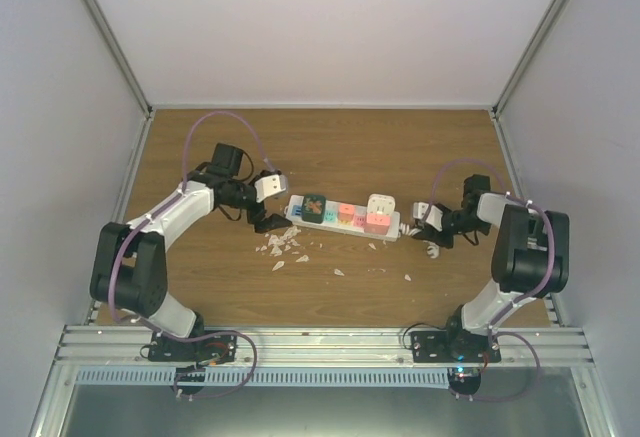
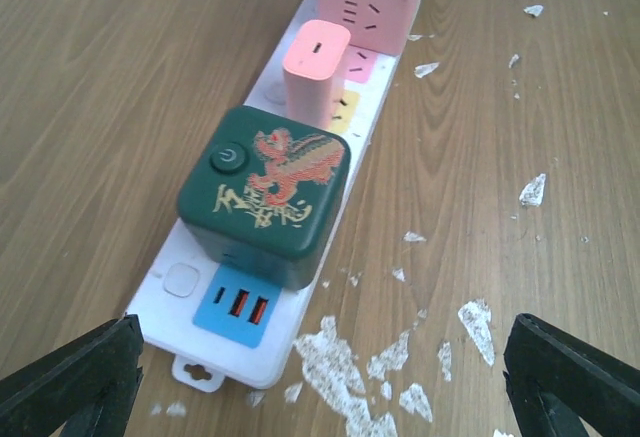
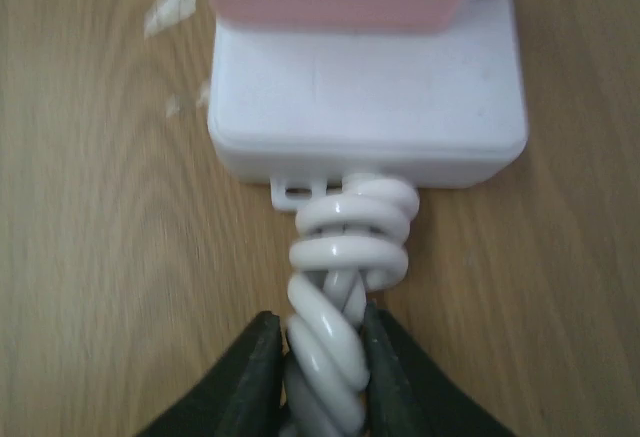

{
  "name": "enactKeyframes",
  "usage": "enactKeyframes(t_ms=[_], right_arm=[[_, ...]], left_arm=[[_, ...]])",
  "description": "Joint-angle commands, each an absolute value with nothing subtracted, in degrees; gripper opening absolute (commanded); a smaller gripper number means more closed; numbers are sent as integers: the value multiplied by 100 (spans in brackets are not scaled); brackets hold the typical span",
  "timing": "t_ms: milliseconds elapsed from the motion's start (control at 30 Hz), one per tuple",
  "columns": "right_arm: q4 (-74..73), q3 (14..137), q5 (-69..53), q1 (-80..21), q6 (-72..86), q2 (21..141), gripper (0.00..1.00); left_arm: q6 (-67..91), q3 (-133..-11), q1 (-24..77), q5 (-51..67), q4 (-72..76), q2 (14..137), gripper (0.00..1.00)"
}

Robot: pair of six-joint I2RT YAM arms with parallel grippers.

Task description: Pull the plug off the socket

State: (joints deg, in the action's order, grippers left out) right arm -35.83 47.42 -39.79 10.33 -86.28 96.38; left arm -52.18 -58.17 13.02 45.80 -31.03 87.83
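The socket [image 1: 340, 220] is a long white power strip lying across the middle of the wooden table. A dark green cube plug [image 1: 315, 207] with a red and gold dragon sits near its left end. Pink plugs [image 1: 377, 222] and a white one [image 1: 380, 202] sit further right. In the left wrist view the green plug [image 2: 265, 192] stands just behind the blue USB square, on the socket [image 2: 283, 352]. My left gripper [image 2: 320, 397] is wide open just short of that end. My right gripper [image 3: 322, 357] is opening around the coiled white cord [image 3: 345, 247] at the socket's right end [image 3: 365, 97].
White flakes [image 1: 280, 247] lie scattered on the wood in front of the strip's left end, also seen in the left wrist view [image 2: 340, 367]. A pink plug [image 2: 312, 72] stands right behind the green one. White walls close in the table on three sides.
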Motion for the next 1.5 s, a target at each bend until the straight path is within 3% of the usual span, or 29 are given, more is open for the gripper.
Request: enactKeyframes(t_ms=[0, 167, 300, 333, 367, 400, 500, 667, 1067, 1267, 1400, 1467], right_arm=[[-4065, 4762, -2867, 1318, -8860, 9786, 32], [-4495, 5106, -3424, 1326, -8695, 9469, 55], [-4866, 5461, -4061, 1320, -8487, 9248, 67], [-4915, 5520, -4270, 1319, -8444, 9159, 73], [-4929, 5554, -4579, 1316, -8390, 9066, 88], [-4891, 5562, -4792, 1305, -8312, 8973, 94], [-4695, 5561, -5350, 1152, -7984, 8740, 99], [-4319, 5382, -5993, 852, -7697, 8515, 100], [-2614, 4660, -5562, -180, -6713, 9033, 95], [-2191, 4730, -5601, -465, -6439, 9432, 79], [-2172, 4851, -5760, -623, -6429, 9602, 74], [-2069, 4838, -5791, -720, -6408, 9645, 56]], left_arm=[[-5467, -5837, 1550, 4719, -2680, 9029, 98], [-5511, -6072, 1576, 4816, -2682, 9324, 97], [-5550, -6303, 1671, 4860, -2739, 9442, 97], [-5549, -6350, 1704, 4893, -2755, 9444, 97], [-5548, -6407, 1737, 4935, -2759, 9462, 97], [-5554, -6459, 1773, 4958, -2763, 9483, 97], [-5564, -6714, 1878, 4980, -2842, 9569, 96], [-5448, -7042, 1999, 5141, -2868, 9649, 96], [-5267, -6651, 2090, 5116, -2633, 9242, 97], [-5260, -6339, 2157, 5172, -2540, 9035, 94], [-5385, -6300, 2295, 5221, -2636, 9004, 83], [-5391, -6303, 2354, 5263, -2652, 8996, 78]])
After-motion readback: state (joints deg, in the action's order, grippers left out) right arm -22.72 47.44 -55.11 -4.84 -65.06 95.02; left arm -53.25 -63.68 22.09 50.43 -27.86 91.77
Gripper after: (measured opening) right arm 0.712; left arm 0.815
